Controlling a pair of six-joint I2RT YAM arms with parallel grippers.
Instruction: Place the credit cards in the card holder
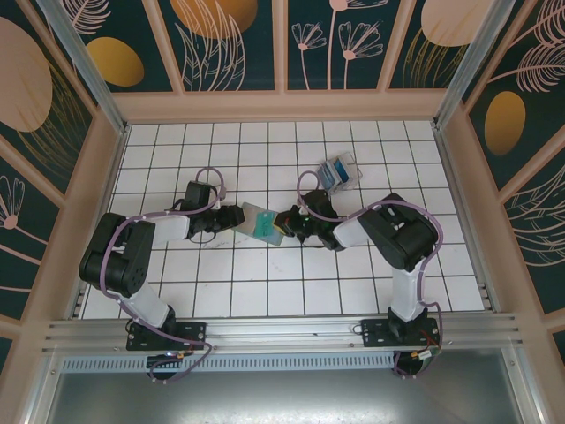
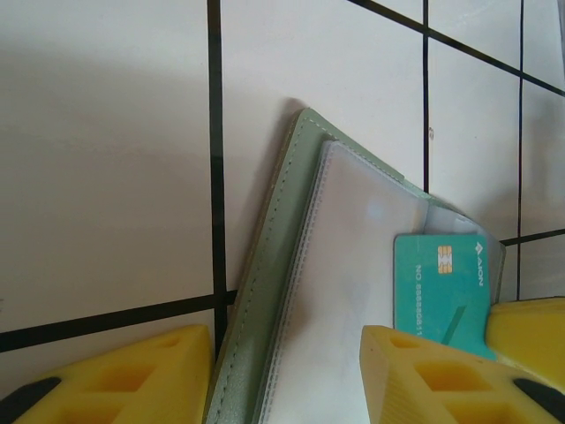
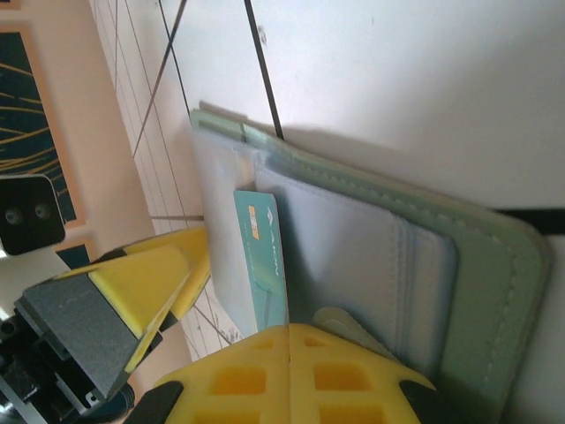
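From above, the card holder (image 1: 256, 216) lies open on the tiled table (image 1: 221, 291) between the arms. The left gripper (image 1: 237, 217) is at its left end and the right gripper (image 1: 284, 223) at its right, with a teal credit card (image 1: 267, 230) over it. The spare credit cards (image 1: 338, 170) sit in a clear plastic case well apart, farther back on the right.

Down the left wrist, the left gripper's (image 2: 287, 340) yellow fingers (image 2: 115, 375) stand apart at the holder's (image 2: 265, 291) near end. One is against the green cover edge, the other over the clear sleeve (image 2: 344, 256). The teal card (image 2: 446, 283) lies just past that second finger.

Along the right wrist, the right gripper (image 3: 290, 349) is pressed together on the card's (image 3: 265, 265) near end, the card held on edge above the pale pockets of the holder (image 3: 371, 238). Whether its tip has entered a slot I cannot tell.

The card looks light, stiff and slick, best pinched by a short end. The holder looks soft and would likely skid unless pinned.
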